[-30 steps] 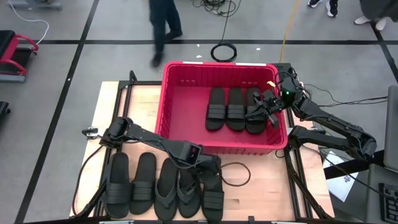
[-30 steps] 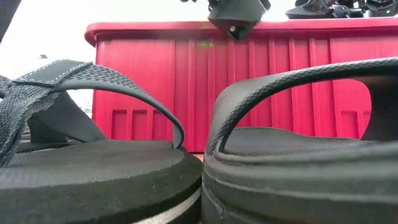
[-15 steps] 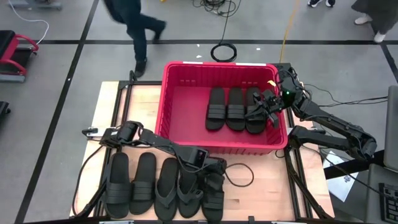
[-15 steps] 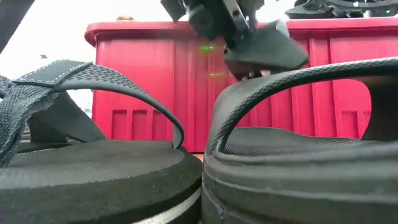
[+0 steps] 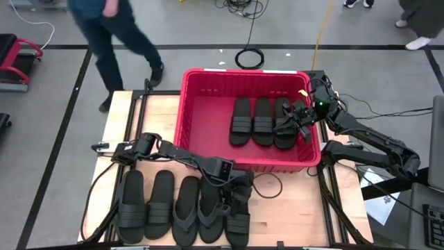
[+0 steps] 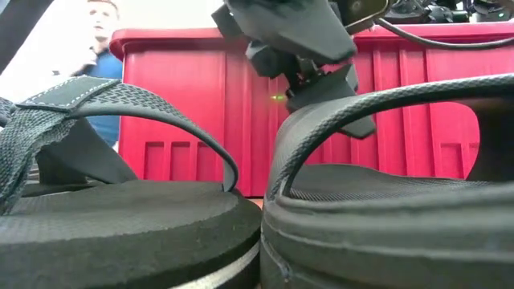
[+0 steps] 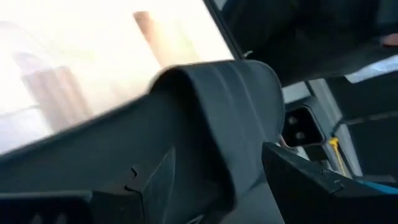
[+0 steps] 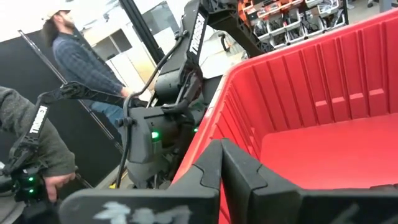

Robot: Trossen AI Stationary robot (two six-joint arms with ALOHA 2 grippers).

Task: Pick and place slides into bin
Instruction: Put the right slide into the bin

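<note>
The left gripper (image 5: pixel 234 196) is straddling a slide's strap (image 7: pixel 217 118) with fingers wide. The right gripper (image 5: pixel 295 119) is hovering closed over the bin (image 5: pixel 201 111)

The high view is bright and even, with soft shadows; the walking person (image 5: pixel 111 35) at upper left is smeared; the left wrist view is blurry, with white glare at upper left.
</note>
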